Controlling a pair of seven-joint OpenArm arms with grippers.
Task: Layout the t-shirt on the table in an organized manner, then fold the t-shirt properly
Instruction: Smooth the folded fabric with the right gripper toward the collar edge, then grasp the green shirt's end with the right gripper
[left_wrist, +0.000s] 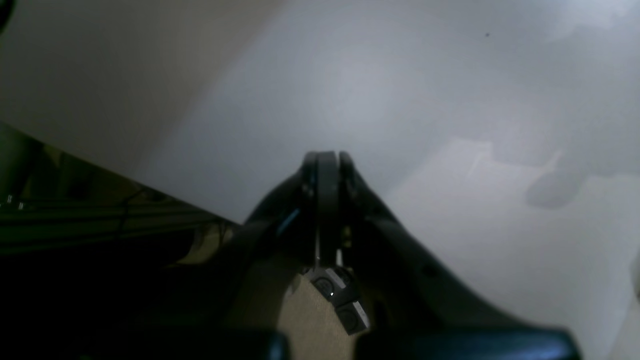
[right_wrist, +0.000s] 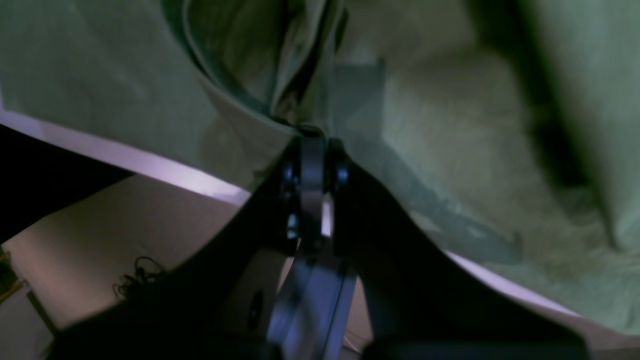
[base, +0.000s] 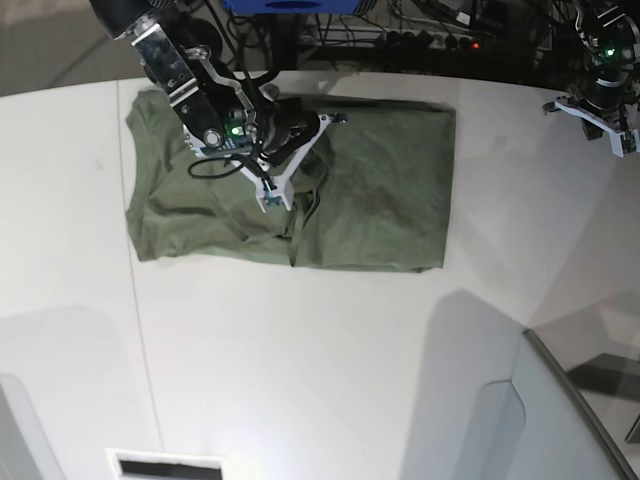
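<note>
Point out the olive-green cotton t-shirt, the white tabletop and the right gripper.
olive-green cotton t-shirt (base: 390, 180): base view, flat body panel.
white tabletop (base: 300, 360): base view, bare near surface.
right gripper (right_wrist: 312, 132): right wrist view, fingertips pinching cloth.

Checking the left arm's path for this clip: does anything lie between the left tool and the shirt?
Nothing visible does. The left tool sits shut at the far table edge, with only bare tabletop between it and the shirt. The right tool is shut on the shirt.
</note>
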